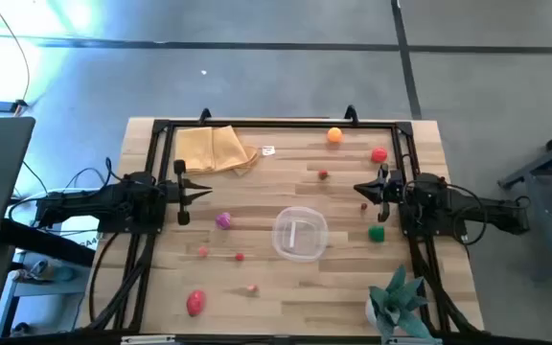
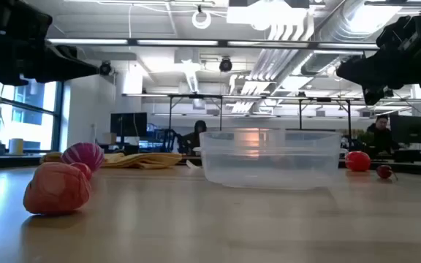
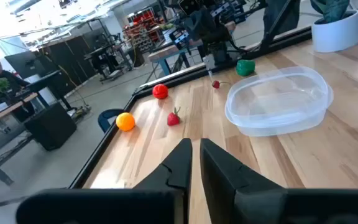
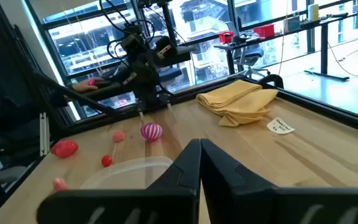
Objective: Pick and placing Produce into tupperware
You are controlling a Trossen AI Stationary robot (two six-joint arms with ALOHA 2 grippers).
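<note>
Seen level across a pale wooden table (image 1: 286, 287), a lumpy red toy fruit (image 2: 57, 188) lies nearest, with a striped magenta toy vegetable (image 2: 84, 154) just behind it. Near the table's middle stands the small round clear plastic tub with a whitish rim (image 2: 270, 157), with no toy inside it. A spiky green potted plant in a white pot (image 1: 397, 299) sits at the near right corner.

From above, small red and pink toys are scattered between the red fruit and the tub. A green toy (image 1: 378, 232) lies right of the tub.

The left gripper (image 1: 206, 192) hangs above the left side of the table, fingers together, holding nothing. The right gripper (image 1: 359, 189) mirrors it on the right, likewise closed and empty.

Farther back lie a small red strawberry (image 1: 323, 173), a red tomato (image 1: 379, 154), an orange ball (image 1: 334, 135) and a tan folded cloth (image 1: 215, 149).
</note>
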